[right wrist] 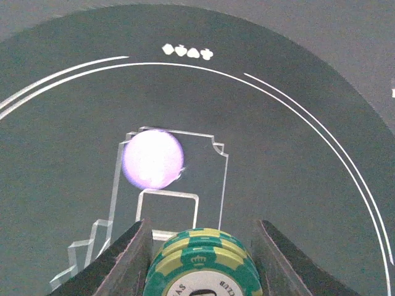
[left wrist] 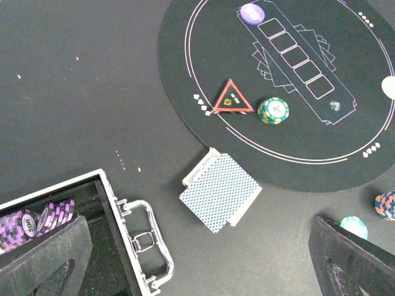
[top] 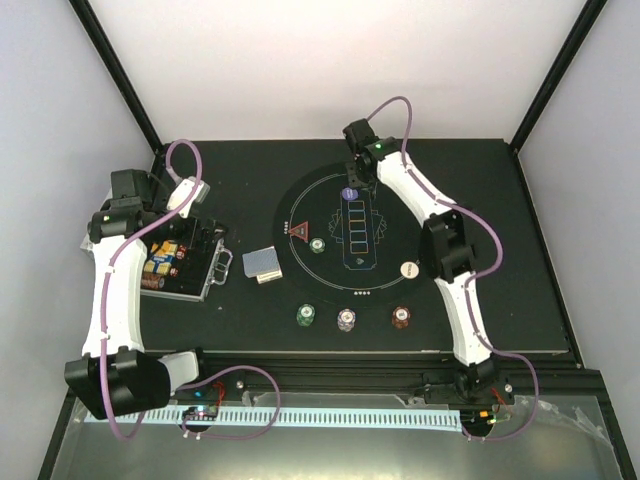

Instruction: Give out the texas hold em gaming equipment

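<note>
A short stack of green-and-yellow striped poker chips (right wrist: 203, 265) is clamped between the right gripper's (right wrist: 202, 237) fingers at the far edge of the round black felt mat (right wrist: 296, 185), just beside a round purple button disc (right wrist: 152, 159). The left gripper (left wrist: 197, 246) hangs spread wide above the open silver metal case (left wrist: 117, 209) near the black table's (left wrist: 74, 92) left edge.

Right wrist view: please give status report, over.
Right gripper shut on green chip stack. Left gripper open, empty, near metal case. Purple button disc ahead, not touching.

Black table (top: 500, 280) — bearing round mat (top: 330, 275), card deck (top: 264, 264), open case (top: 205, 278), three chip stacks (top: 346, 320).
</note>
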